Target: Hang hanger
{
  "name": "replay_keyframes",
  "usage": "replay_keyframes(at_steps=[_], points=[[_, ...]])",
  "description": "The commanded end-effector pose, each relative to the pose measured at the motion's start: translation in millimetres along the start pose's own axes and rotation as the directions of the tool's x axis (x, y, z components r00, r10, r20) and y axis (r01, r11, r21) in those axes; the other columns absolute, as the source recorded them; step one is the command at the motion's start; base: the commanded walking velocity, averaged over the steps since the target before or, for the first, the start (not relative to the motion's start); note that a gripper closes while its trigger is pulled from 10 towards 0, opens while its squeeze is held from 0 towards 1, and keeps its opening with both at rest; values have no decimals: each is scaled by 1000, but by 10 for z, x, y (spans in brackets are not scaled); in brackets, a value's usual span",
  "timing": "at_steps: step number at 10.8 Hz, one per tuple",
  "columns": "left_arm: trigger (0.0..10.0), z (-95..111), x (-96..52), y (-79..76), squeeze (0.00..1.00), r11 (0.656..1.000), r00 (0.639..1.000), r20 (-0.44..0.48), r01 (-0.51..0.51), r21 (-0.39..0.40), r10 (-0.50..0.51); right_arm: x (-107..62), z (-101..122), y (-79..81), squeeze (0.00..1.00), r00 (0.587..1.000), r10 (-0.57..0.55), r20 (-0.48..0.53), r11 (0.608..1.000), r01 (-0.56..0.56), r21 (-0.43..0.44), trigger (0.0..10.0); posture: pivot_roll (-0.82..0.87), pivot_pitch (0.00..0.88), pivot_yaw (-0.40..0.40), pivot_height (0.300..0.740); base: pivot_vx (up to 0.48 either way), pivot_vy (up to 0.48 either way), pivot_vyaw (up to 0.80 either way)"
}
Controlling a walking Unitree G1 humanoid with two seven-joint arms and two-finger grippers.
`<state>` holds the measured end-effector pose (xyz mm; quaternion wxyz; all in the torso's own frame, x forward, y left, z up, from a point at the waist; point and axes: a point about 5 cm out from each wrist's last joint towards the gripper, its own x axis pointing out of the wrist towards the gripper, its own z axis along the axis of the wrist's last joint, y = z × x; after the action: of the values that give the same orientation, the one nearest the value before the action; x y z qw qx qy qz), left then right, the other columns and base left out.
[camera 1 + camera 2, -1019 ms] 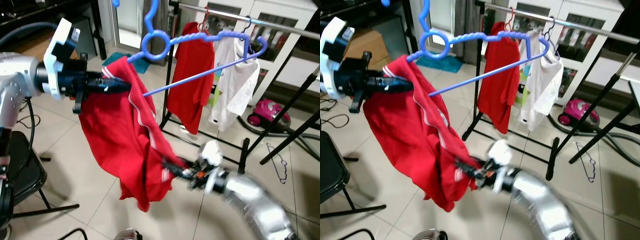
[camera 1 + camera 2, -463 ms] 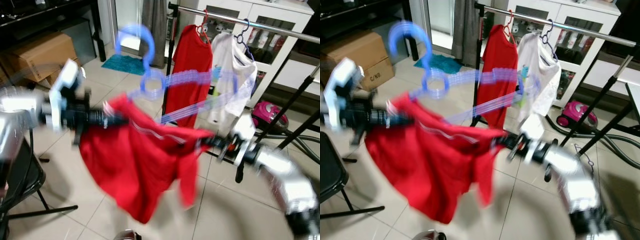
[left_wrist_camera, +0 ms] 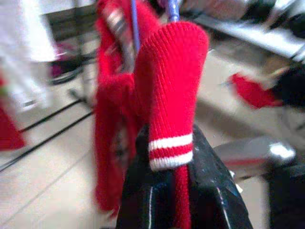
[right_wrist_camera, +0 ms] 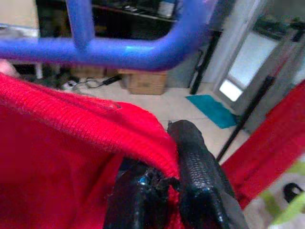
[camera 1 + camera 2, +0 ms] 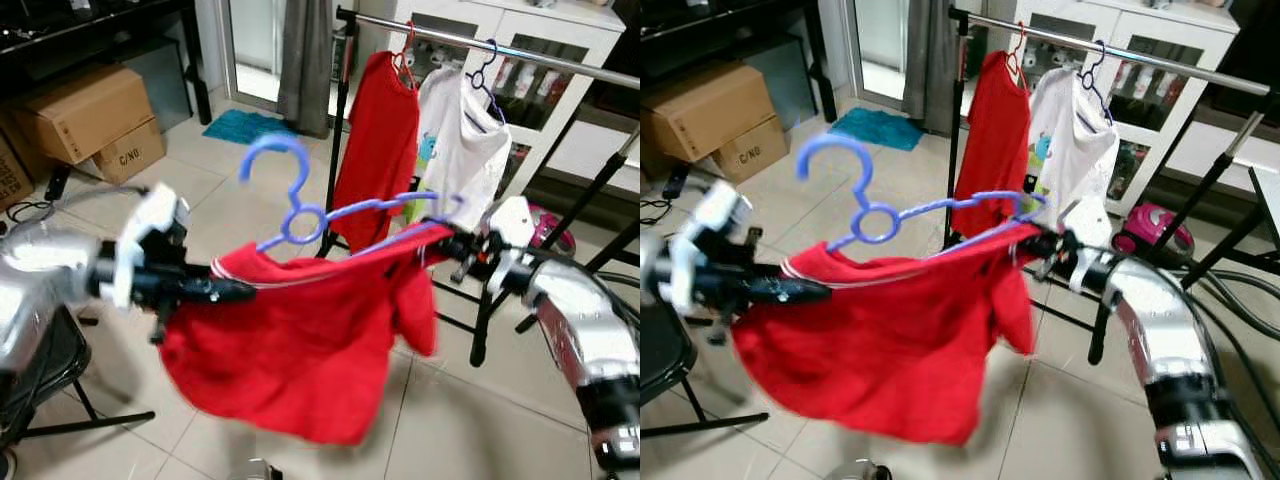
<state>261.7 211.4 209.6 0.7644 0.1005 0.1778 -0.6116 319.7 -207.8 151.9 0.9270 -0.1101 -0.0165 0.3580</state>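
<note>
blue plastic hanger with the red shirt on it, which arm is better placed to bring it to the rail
Right. The right gripper holds the red shirt at the blue plastic hanger end nearest the metal clothes rail; the left gripper holds the far end.

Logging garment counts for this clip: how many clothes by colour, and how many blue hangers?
Red garments: 2, the red shirt stretched between the left pincer and right pincer, and the red top on the rail.
White garments: 1, the white shirt.
Blue hangers: 2, the blue hanger in the red shirt, and the dark blue one holding the white shirt.
Total: 5.

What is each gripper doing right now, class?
Left gripper: shut on the red shirt at its striped collar.
Right gripper: shut on the red shirt beside the blue hanger.
</note>
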Motion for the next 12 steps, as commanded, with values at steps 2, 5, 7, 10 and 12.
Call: replay_keyframes(at_steps=[2, 5, 7, 10, 12], points=[[0, -140, -23, -51, 0, 998, 993, -102, -58, 10, 59, -258, 98, -394, 0, 973, -231, 26, 973, 231, -5, 0, 152, 0, -35, 740, 0, 0, 0], [0, -372, 131, -188, 0, 994, 985, -147, -96, -55, 87, -244, 246, -570, 0, 942, -321, 100, 947, 322, 0, 0, 152, 0, -36, 740, 0, 0, 0], [0, -445, 175, -250, 0, 986, 979, -164, -139, -94, 123, -271, 286, -673, 0, 918, -381, 111, 924, 383, -1, 0, 152, 0, -38, 740, 0, 0, 0], [0, -541, 267, -118, 0, 920, 921, -164, -375, -114, 354, -272, 339, -745, 0, 898, -413, 150, 911, 408, 62, 0, 150, 0, -42, 740, 0, 0, 0], [0, -475, 376, -68, 0, 888, 893, -90, -449, -98, 441, -219, 347, -698, 0, 913, -374, 165, 927, 369, 62, 0, 149, 0, -39, 740, 0, 0, 0]])
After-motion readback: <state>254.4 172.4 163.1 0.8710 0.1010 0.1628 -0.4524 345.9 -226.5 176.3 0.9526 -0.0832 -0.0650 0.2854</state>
